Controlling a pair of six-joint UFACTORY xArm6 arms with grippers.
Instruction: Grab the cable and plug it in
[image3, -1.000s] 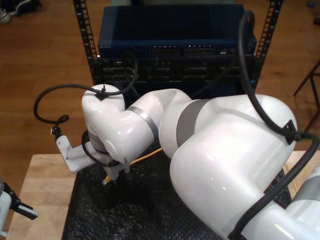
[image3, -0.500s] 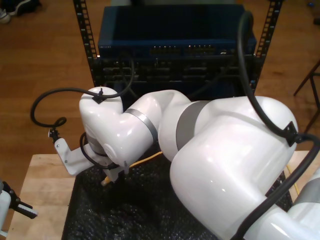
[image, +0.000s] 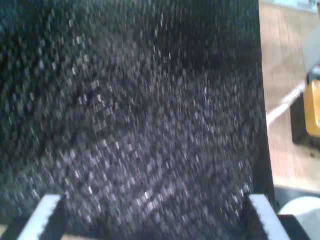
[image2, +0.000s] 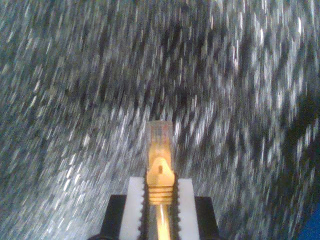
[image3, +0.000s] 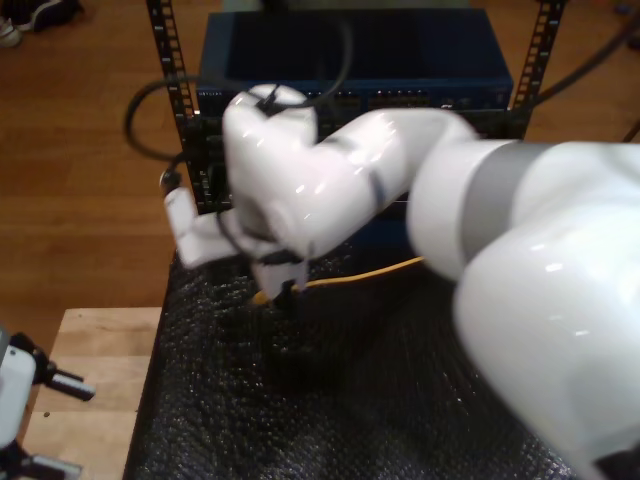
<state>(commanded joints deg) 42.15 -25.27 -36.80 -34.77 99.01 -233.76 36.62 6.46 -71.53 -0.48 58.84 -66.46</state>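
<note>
A black mesh mat (image3: 330, 400) covers the wooden table (image3: 95, 370) before the server rack (image3: 360, 60). My second gripper (image2: 160, 200) clamps the cable (image2: 160, 160) above the mat; my first gripper (image: 155, 215), jaws apart, overlooks the mat.

The exterior view looks down from behind the arms, facing the server rack (image3: 350, 90) at twelve o'clock. Both wrist views look closely at the black foam mat (image3: 350, 400), which all three views share.

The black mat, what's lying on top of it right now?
The black mat looks bare where visible; the cable hangs above it, its connector clamped in my second gripper. The big white arm covers the mat toward the exterior view's right.
</note>
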